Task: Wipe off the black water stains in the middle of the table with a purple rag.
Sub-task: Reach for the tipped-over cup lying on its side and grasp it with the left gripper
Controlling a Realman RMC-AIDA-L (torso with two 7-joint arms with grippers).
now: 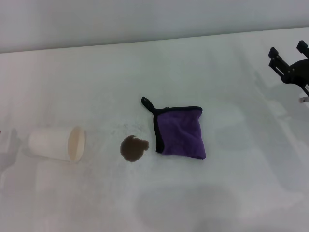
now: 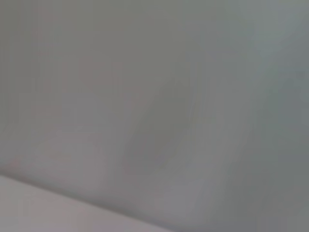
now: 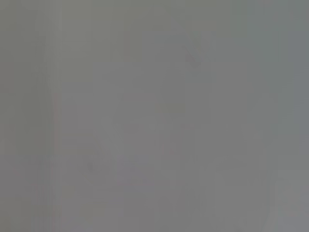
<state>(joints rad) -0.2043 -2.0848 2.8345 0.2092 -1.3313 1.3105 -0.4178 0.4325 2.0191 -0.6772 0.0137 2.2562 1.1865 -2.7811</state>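
The purple rag (image 1: pixel 181 132) lies folded on the white table (image 1: pixel 231 183) near the middle, with black edging and a small black loop at its far left corner. The water stain (image 1: pixel 133 148), a small dark brown blotch, sits just left of the rag, a little apart from it. My right gripper (image 1: pixel 287 49) is at the far right edge of the head view, well to the right of and beyond the rag, open and empty. My left gripper is out of view. Both wrist views show only blank grey surface, but for a pale edge at the lower left of the left one.
A white paper cup (image 1: pixel 58 143) lies on its side at the left, mouth facing the stain. Faint grey specks (image 1: pixel 126 126) dot the table just beyond the stain. A pale wall runs along the table's far edge.
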